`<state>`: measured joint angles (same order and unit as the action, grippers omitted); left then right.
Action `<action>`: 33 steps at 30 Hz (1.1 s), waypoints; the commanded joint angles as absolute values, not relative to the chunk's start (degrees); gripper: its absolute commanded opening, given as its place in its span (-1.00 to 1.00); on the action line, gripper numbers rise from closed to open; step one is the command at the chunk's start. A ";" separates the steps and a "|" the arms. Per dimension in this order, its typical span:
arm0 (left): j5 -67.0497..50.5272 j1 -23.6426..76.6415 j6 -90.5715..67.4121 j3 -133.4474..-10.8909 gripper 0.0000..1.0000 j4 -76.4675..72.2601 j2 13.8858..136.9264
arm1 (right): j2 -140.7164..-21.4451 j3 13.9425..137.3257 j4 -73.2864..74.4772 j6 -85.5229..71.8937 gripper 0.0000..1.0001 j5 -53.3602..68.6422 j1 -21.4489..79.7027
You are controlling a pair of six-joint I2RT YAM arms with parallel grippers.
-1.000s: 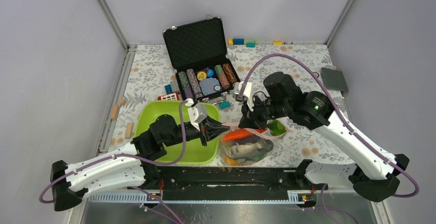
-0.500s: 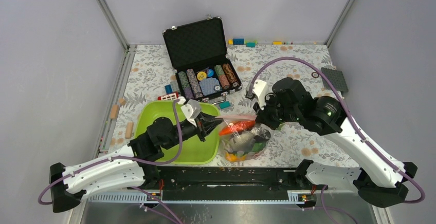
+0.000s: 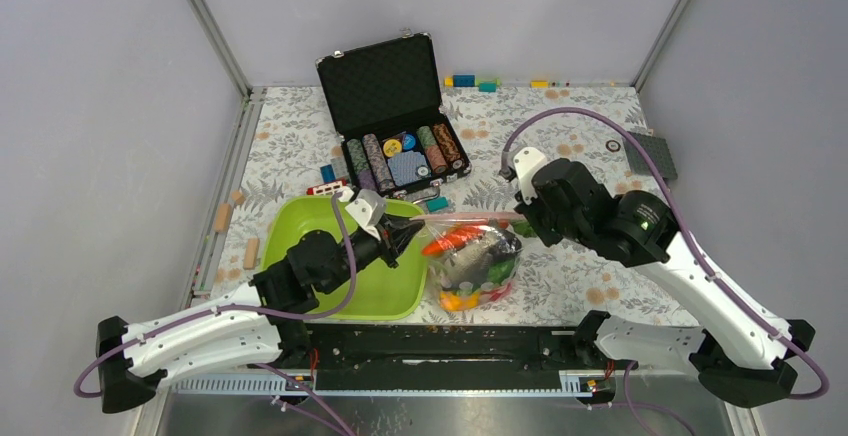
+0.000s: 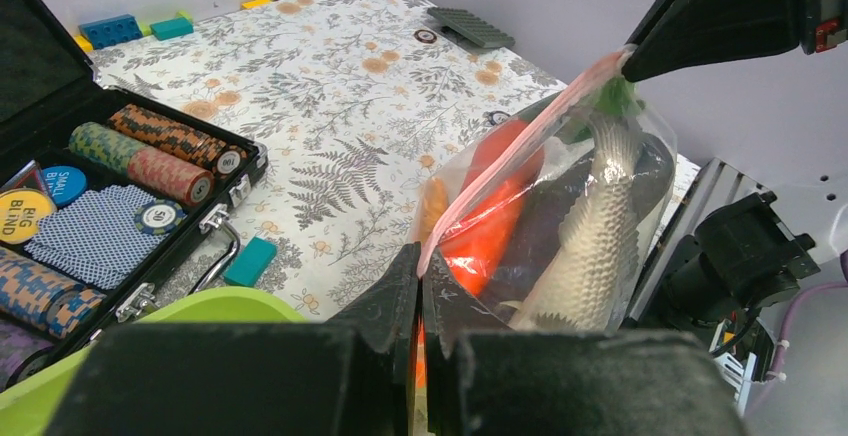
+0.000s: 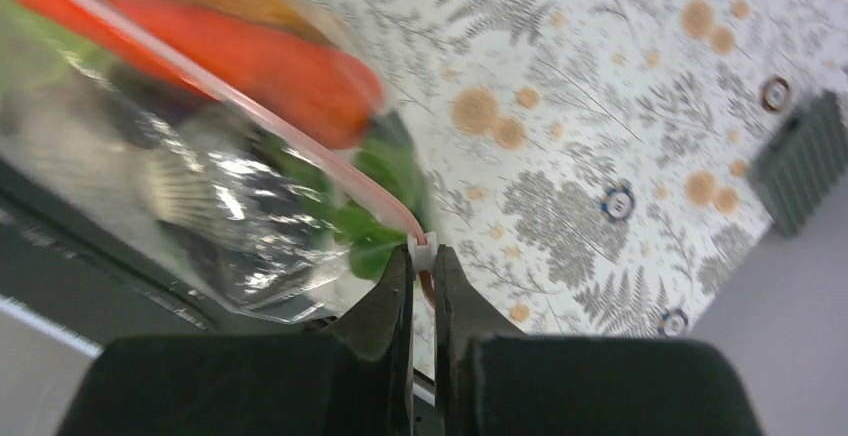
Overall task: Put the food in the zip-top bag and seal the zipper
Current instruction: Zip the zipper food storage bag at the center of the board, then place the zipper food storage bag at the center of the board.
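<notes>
Floral tabletop open behind taut zipper.

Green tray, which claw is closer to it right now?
Left. The left claw sits over the green tray's right edge, pinching the zipper; the right claw pinches its other end, beyond the zip-top bag.

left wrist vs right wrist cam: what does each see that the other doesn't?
Left wrist only: the open chip case, the green tray's rim, and the left claw shut on the zipper. Right wrist only: a close look at the right claw shut on the small white tab at the zipper's other end. Both: the zip-top bag, the pink zipper, the orange carrot, the floral tabletop.
</notes>
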<state>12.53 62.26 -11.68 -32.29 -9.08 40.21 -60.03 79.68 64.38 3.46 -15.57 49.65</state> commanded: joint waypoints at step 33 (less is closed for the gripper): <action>24.32 61.29 -15.42 -39.28 0.98 -3.29 41.16 | -57.23 73.58 62.40 -15.52 -1.00 -49.32 24.11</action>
<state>19.31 61.34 -12.69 -37.58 -5.08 43.83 -56.55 75.20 63.13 -12.82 -38.33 31.68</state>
